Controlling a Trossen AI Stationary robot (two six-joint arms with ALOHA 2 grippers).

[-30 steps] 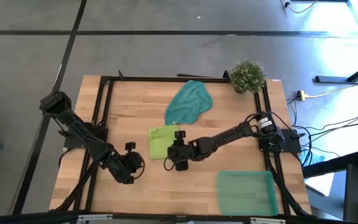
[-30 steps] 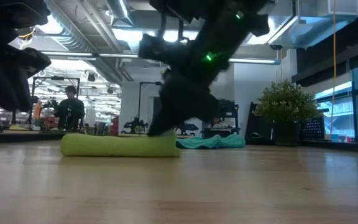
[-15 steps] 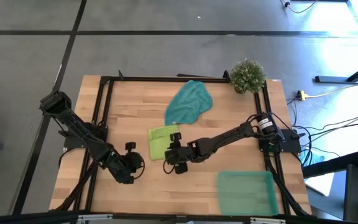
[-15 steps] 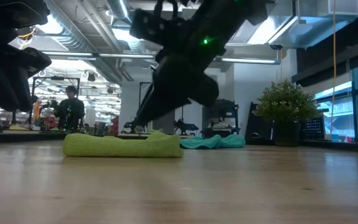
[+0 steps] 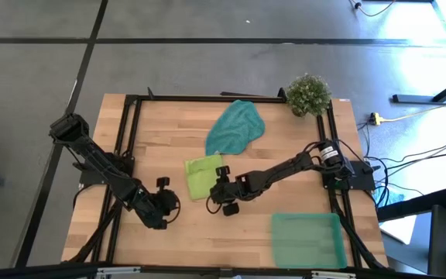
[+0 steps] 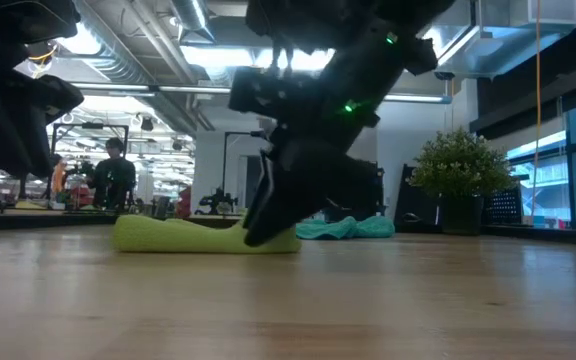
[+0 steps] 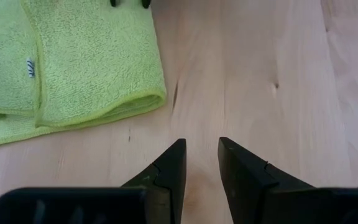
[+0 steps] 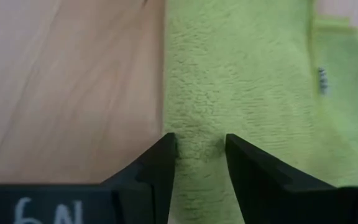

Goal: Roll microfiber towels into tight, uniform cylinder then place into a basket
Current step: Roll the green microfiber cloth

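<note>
Right gripper (image 8: 197,149) sits low over the near edge of the lime towel (image 5: 202,175), its fingers (image 8: 160,163) parted by a narrow gap with the towel's folded edge showing between them; whether the tips actually pinch the cloth cannot be told. In the low view the gripper (image 6: 268,225) reaches down to the towel (image 6: 183,236), which lies flat and folded on the table (image 5: 161,132), not rolled. Left gripper (image 7: 197,158) hovers over bare wood just beside the towel's corner (image 7: 73,68), fingers slightly apart and holding nothing. The teal towel (image 5: 235,128) lies crumpled farther back, touching the lime one's far edge. The basket (image 5: 307,240) sits at the table's near right corner, well apart from both towels. A plant (image 5: 308,94) stands at the far right corner.
</note>
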